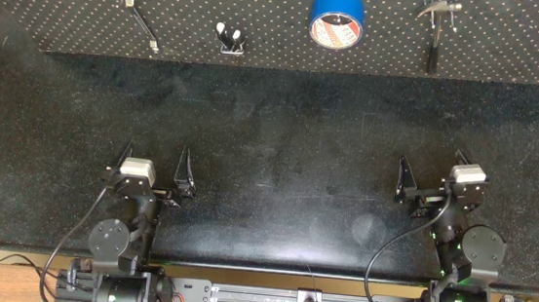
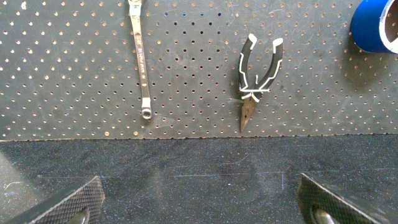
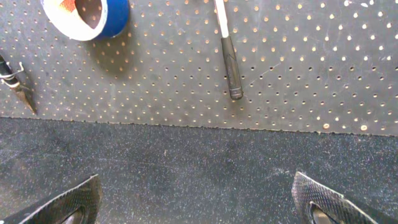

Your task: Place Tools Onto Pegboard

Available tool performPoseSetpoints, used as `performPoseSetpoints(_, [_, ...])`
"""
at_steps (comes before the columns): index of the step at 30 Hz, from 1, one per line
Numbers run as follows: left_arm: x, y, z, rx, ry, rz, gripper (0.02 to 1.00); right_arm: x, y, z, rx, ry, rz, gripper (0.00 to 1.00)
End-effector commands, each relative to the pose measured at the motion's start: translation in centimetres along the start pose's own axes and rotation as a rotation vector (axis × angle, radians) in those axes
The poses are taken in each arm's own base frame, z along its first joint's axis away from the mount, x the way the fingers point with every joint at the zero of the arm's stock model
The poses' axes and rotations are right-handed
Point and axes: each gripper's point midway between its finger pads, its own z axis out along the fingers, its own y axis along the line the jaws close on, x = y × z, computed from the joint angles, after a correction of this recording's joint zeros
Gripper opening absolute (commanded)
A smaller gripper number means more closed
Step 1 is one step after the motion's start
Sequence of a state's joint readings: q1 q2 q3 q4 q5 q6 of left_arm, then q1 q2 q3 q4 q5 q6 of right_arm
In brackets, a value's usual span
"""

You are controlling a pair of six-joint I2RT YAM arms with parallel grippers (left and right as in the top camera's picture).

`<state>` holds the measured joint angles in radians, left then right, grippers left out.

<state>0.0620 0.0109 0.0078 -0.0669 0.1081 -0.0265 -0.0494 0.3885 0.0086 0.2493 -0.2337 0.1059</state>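
– Four tools hang on the pegboard [image 1: 514, 45]? Where is each one?

– Yes. Seen from above, the pegboard runs along the far edge of the bench [image 1: 279, 152]. A slim metal wrench [image 1: 140, 17] hangs at about 10 o'clock. Pliers [image 1: 227, 38] with black-and-white handles hang at 11 o'clock, nose pointing down and handles spread. A blue tape roll [image 1: 337, 20] sits at 12 o'clock. A hammer [image 1: 436, 34] hangs at 1 o'clock, head up, dark grip straight down.

– And the two arms?

– Both are over the dark bench, well apart from the board and from each other. The left gripper [image 1: 155, 156] is at about 9 o'clock and the right gripper [image 1: 432, 165] at about 3 o'clock.

– What are the fingers doing?

– The left fingers [image 2: 68, 202] are spread wide apart, with bare bench showing between them. The right fingers [image 3: 329, 202] are spread just as wide, again with bench between them.

– What do the wrist cameras face?

– The left wrist view faces the wrench and pliers, near each other, with the tape roll's edge beyond the pliers. The right wrist view faces the tape roll and the hammer's grip, with the pliers' nose at its margin.
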Motion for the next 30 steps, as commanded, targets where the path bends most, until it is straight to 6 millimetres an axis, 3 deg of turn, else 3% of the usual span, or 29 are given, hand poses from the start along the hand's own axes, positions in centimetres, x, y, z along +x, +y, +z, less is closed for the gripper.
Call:
performPoseSetpoints(1, [0.1,0.0,0.0,-0.003,0.001,0.006,0.996,0.4,0.1,-1.0,0.009,0.008,0.022,0.996])
performPoseSetpoints(4, [0.1,0.0,0.0,-0.003,0.001,0.006,0.996,1.2,0.3,-1.7,0.010,0.031,0.034,0.996])
performPoseSetpoints(9, [0.1,0.0,0.0,-0.003,0.001,0.006,0.996,-1.2,0.7,-2.4,-0.006,-0.080,0.013,0.993])
performPoseSetpoints(30, [0.1,0.0,0.0,-0.003,0.001,0.006,0.996,-1.1,1.5,-2.3,-0.035,-0.074,0.010,0.991])
